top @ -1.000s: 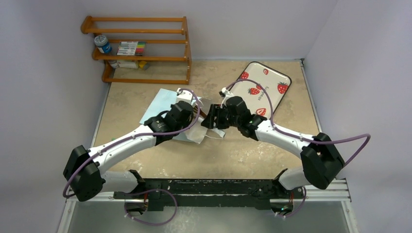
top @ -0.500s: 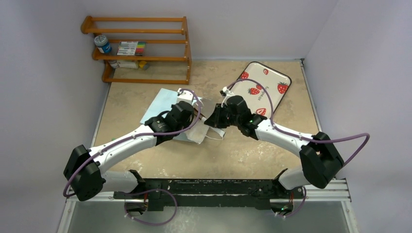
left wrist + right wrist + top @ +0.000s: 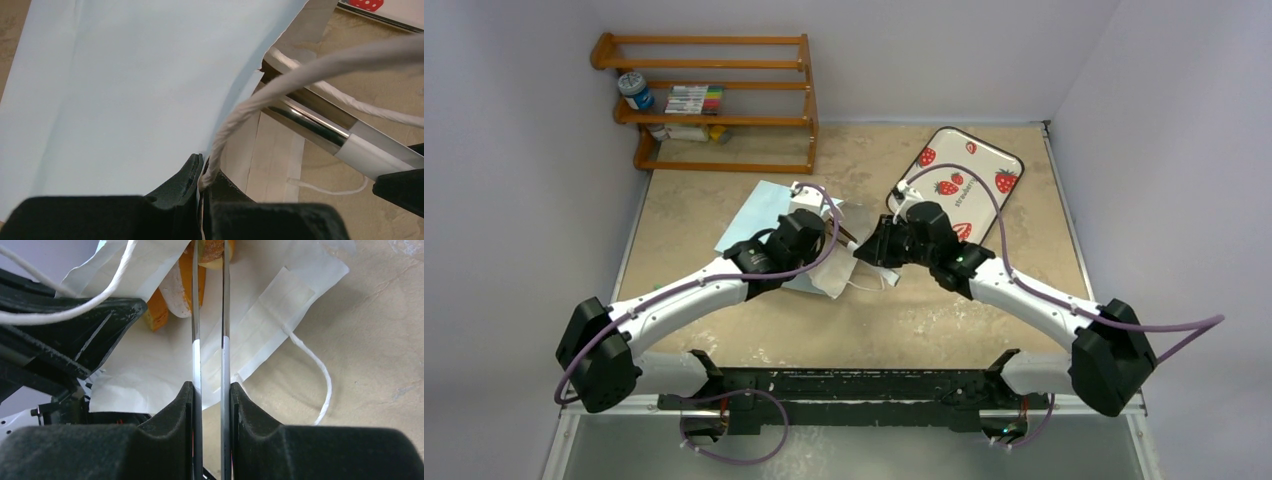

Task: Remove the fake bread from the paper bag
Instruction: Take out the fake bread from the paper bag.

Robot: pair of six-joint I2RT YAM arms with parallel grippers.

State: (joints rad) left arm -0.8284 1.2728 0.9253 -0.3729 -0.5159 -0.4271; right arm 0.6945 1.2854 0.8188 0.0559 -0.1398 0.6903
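Ideally, with the left claw [image 3: 202, 176] clamped on the white cord handle [image 3: 300, 70] of the light blue paper bag [image 3: 125, 90] mid-way across the worktop [image 3: 375, 340], the right claw [image 3: 210, 262], pinching a golden-brown fake bread slice [image 3: 210, 249] at its mouth, should withdraw straight and slowly.

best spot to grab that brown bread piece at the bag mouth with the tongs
Pinch the golden-brown bread piece across its narrow width, coming straight in through the open mouth of the paper bag from the right arm's side. It fits between the tongs there, and the left end effector holds the cord handle, so the mouth gapes.
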